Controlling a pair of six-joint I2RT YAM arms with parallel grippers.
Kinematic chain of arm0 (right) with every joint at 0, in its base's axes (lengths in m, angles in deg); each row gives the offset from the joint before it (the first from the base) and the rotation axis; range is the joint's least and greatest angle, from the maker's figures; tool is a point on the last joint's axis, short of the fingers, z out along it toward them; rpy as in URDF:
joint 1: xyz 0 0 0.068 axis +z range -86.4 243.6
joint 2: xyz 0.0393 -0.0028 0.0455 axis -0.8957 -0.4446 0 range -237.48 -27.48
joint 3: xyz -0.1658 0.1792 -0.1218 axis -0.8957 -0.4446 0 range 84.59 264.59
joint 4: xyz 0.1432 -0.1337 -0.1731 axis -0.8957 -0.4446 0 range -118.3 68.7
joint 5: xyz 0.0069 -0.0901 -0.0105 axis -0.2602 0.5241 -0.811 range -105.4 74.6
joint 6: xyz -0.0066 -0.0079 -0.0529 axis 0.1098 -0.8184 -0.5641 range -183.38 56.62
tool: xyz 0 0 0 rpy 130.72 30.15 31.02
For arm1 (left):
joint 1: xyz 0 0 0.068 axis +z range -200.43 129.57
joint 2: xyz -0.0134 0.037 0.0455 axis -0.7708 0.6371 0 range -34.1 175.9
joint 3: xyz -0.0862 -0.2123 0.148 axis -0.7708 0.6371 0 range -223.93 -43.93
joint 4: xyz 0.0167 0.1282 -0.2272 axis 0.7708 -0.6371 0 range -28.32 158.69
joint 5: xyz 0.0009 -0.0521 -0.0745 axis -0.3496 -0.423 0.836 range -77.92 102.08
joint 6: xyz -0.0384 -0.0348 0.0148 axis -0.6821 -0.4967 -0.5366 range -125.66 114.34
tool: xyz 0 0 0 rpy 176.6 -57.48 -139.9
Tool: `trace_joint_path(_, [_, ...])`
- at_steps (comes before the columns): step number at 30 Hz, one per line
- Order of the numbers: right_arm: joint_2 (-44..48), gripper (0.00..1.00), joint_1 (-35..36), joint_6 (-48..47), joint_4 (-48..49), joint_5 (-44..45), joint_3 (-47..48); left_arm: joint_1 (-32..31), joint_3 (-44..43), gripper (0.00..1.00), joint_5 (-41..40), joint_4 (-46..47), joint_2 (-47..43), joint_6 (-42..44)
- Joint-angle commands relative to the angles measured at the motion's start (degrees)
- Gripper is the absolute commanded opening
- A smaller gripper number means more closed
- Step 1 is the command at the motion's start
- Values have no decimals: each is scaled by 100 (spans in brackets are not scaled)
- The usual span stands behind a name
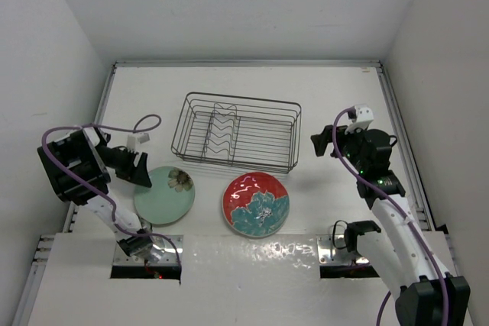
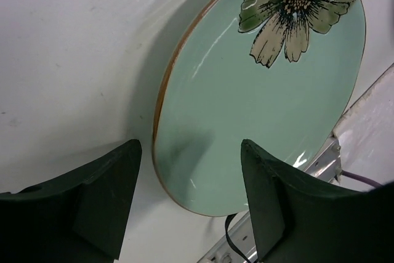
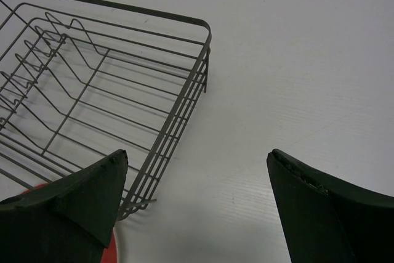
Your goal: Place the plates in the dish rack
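Note:
The mint green plate point(image 1: 164, 195) with a dark flower lies flat on the table at the near left; in the left wrist view point(image 2: 258, 97) it takes up the centre and right of the frame. My left gripper point(image 1: 143, 172) is open and empty just above the plate's left rim, its jaws straddling that edge point(image 2: 188, 152). The red plate point(image 1: 256, 203) with a teal flower lies flat at the near centre. The dark wire dish rack point(image 1: 236, 132) stands empty behind both plates. My right gripper point(image 1: 321, 146) is open and empty, raised to the right of the rack point(image 3: 104, 84), over bare table point(image 3: 197, 158).
White walls enclose the table on the left, back and right. Both arm bases and their purple cables sit at the near edge. A metal strip point(image 2: 295, 207) runs along the table's near edge by the green plate.

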Motion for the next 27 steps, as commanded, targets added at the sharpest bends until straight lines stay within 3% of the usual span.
trace_joint_path(1, [9,93,24,5,177,52,97,-28,153,64,-157,93,-176,112])
trace_joint_path(5, [79,93,24,5,168,61,79,-213,522,62,-474,578,-211,-153])
trace_joint_path(8, [123,93,24,-13,195,166,53,-345,654,53,-590,825,-89,-418])
trace_joint_path(11, [150,93,24,-30,186,193,44,-345,654,39,-651,1044,-18,-715])
trace_joint_path(12, [158,93,24,-39,195,202,44,-345,646,26,-703,1123,-9,-839])
trace_joint_path(15, [185,93,32,-48,195,237,35,-336,593,0,-792,1300,-9,-1208])
trace_joint_path(24, [229,94,24,-4,212,246,0,-231,49,0,-809,597,-719,-937])
trace_joint_path(27, [220,94,24,31,282,132,0,-222,-163,0,-1230,903,-1089,-1208])
